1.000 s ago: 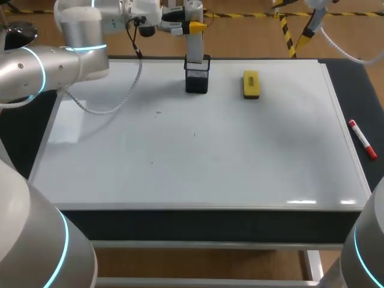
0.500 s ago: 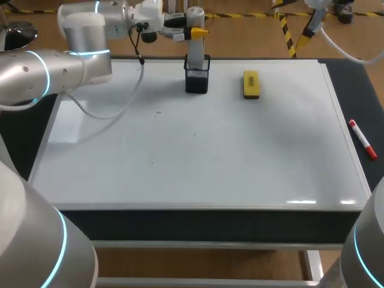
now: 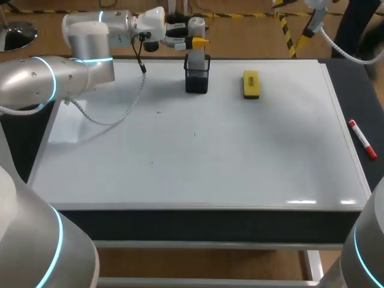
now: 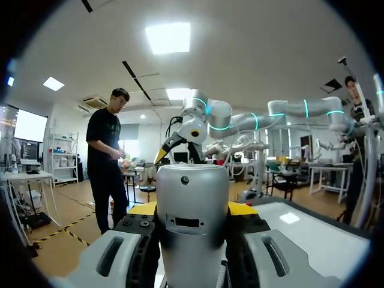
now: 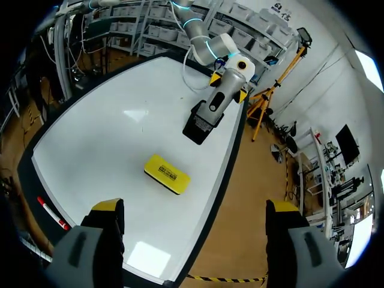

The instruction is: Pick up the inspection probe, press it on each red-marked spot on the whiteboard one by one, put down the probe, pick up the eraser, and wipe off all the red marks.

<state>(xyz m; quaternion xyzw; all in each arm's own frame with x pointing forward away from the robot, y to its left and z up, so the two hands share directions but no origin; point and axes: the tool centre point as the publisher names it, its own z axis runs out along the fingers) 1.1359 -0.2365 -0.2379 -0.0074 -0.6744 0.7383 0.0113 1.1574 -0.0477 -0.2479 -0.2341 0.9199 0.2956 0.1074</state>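
Head view, looking down on the table. One whiteboard (image 3: 210, 162) covers most of it. On the board's far edge, near the middle, stands one black mesh cup (image 3: 197, 79). One grey probe (image 3: 195, 53) stands upright in the cup, its top well above the rim. One yellow eraser (image 3: 251, 84) lies flat just right of the cup, apart from it. One red-capped marker (image 3: 362, 139) lies past the board's right edge. The left arm (image 3: 54, 81) comes in from the left along the far side. The left gripper (image 3: 195, 41) is closed around the probe's upper part, with a yellow tip showing on the probe's right side.

Left wrist view. The probe (image 4: 192, 192) fills the space between the two fingers of the left gripper (image 4: 192, 209). One yellow tip shows against each side of the probe, so the fingers are clamped on it.

Right wrist view, from high above the far right of the board. The right gripper (image 5: 195, 207) has its two fingers wide apart and holds and touches nothing. Ahead of it lies the eraser (image 5: 167, 174). Beyond the eraser is the cup (image 5: 198, 127), with the probe (image 5: 217, 103) in it.
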